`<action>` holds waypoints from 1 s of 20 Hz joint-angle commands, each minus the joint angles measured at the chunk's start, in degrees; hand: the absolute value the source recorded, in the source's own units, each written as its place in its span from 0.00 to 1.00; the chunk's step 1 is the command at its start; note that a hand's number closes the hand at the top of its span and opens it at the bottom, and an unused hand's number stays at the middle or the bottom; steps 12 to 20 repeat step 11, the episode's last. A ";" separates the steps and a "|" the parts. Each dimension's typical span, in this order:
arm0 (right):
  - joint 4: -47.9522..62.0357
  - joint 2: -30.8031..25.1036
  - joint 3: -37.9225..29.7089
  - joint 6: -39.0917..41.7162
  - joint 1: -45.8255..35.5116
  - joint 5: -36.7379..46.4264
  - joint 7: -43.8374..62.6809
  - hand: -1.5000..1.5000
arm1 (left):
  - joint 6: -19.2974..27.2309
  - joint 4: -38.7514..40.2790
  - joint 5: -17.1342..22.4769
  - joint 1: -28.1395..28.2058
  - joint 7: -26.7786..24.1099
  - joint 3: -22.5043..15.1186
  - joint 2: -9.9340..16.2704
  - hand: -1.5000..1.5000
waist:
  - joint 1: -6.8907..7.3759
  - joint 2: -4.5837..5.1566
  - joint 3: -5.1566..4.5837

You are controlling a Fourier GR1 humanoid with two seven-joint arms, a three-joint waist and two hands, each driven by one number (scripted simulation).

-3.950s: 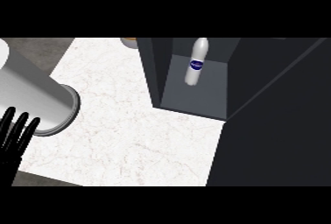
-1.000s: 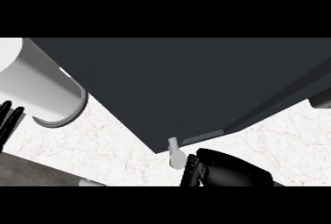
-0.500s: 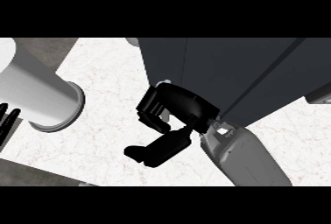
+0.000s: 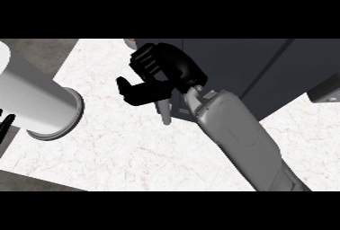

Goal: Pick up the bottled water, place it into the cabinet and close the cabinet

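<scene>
Marbled desk | cabinet door nearly shut | right hand curled beside handle, holding nothing | left hand fingers spread | push door squarely until flush

bottled water: unseen | left robot hand: cut off at left edge

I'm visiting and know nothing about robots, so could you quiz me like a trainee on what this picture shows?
1. True or false: the bottled water can be seen.
2. Which hand is at the cabinet? A) left B) right
3. What pale part hangs beside that hand?

Key:
1. False; no bottle shows.
2. B; the right hand is against the cabinet's dark front, while the left hand only peeks in at the view's left edge.
3. The cabinet handle.
</scene>
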 commanded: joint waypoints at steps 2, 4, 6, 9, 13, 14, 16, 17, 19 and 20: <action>10.50 -0.02 -5.92 -7.37 -8.78 -0.61 -5.29 1.00 | -0.80 1.32 0.83 -0.61 -0.33 1.45 0.13 0.00 | -0.90 0.87 -0.24; 11.22 -0.02 -5.46 -10.03 -8.98 -1.93 -5.41 0.00 | -0.29 0.62 0.39 0.23 -0.50 0.45 -0.99 0.00 | -0.68 0.75 -0.22; 11.29 -0.02 -7.05 -11.93 -8.03 -3.71 -5.89 0.00 | -1.32 0.27 0.67 1.24 -0.65 1.36 -0.17 0.00 | -0.87 0.57 -0.14; 12.41 -0.02 -3.97 -14.82 -9.17 -5.82 -6.96 0.00 | -1.58 0.67 0.76 0.48 0.02 1.59 0.47 0.00 | -0.78 0.72 -0.19; 13.80 -0.02 -5.36 -14.28 -9.31 -6.56 -7.40 0.00 | -1.82 1.18 -0.15 1.93 -1.11 1.31 -0.71 0.00 | -1.51 0.69 -0.21; 13.80 -0.02 -5.36 -14.28 -9.31 -6.56 -7.40 0.00 | -1.82 1.18 -0.15 1.93 -1.11 1.31 -0.71 0.00 | -1.51 0.69 -0.21; 13.80 -0.02 -5.36 -14.28 -9.31 -6.56 -7.40 0.00 | -1.82 1.18 -0.15 1.93 -1.11 1.31 -0.71 0.00 | -1.51 0.69 -0.21; 13.80 -0.02 -5.36 -14.28 -9.31 -6.56 -7.40 0.00 | -1.82 1.18 -0.15 1.93 -1.11 1.31 -0.71 0.00 | -1.51 0.69 -0.21; 13.80 -0.02 -5.36 -14.28 -9.31 -6.56 -7.40 0.00 | -1.82 1.18 -0.15 1.93 -1.11 1.31 -0.71 0.00 | -1.51 0.69 -0.21; 13.80 -0.02 -5.36 -14.28 -9.31 -6.56 -7.40 0.00 | -1.82 1.18 -0.15 1.93 -1.11 1.31 -0.71 0.00 | -1.51 0.69 -0.21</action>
